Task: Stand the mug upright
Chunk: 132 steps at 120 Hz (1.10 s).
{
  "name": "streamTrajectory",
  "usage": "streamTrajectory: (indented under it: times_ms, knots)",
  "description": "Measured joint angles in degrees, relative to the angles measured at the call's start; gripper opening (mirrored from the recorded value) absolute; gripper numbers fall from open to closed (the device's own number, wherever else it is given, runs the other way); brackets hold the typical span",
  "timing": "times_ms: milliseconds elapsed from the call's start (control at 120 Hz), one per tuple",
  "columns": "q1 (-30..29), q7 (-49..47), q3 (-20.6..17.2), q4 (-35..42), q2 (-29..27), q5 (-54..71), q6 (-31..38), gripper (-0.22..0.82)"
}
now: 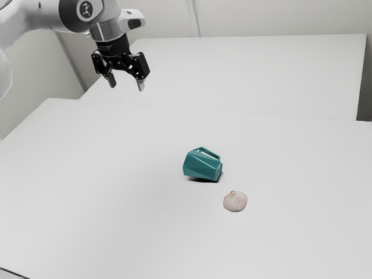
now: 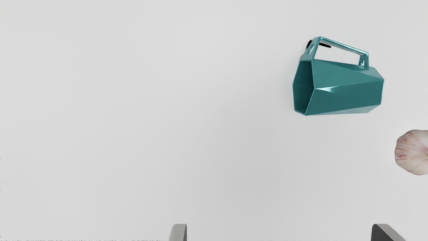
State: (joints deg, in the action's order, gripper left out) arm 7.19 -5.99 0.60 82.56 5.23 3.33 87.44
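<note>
And there's the garlic (image 2: 412, 152), sliced by the wrist view's edge, which crops the fingers (image 1: 140, 85) too! Over in the exterior view, the arm (image 1: 43, 14) runs out of frame, and the mug (image 1: 202, 167) hides its inside.

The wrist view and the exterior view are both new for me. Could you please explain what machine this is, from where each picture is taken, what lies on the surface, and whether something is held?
The machine is one robot arm, ending in a black gripper with two fingers. The exterior view comes from a camera beside the arm. The wrist view comes from a camera on the arm's hand, so its fingertips appear at the bottom edge. Both are simulator renders. On the white table, a teal mug lies on its side, its open end facing away from a garlic bulb nearby. The gripper is open above the table and holds nothing.
</note>
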Motion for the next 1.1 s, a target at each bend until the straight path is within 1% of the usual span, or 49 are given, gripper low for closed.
streamTrajectory:
  times_ms: [267, 325, 450, 525, 733, 900, 1025, 1100]
  knots:
    - [-1.7, -0.2, 0.0, 0.8, -0.4, -1.2, -0.4, 0.6]
    - [-3.5, -0.2, 0.0, 2.2, -0.4, -3.6, -0.3, 0.6]
    - [-9.7, -0.3, 0.0, 5.4, -0.1, -9.8, 1.1, 0.6]
    - [-11.1, -0.2, 0.0, 7.5, 0.3, -13.1, 3.1, 0.6]
    - [-11.1, -1.0, -0.6, 10.5, 6.0, -20.8, 5.7, 0.6]
    - [-11.1, 1.3, -1.5, 12.1, 10.3, -23.6, 12.1, 0.6]
    - [-11.5, 7.1, -1.8, 13.6, 13.0, -27.1, 17.7, 0.6]
    - [-12.5, 10.9, -3.2, 14.7, 13.9, -29.4, 21.2, 0.6]
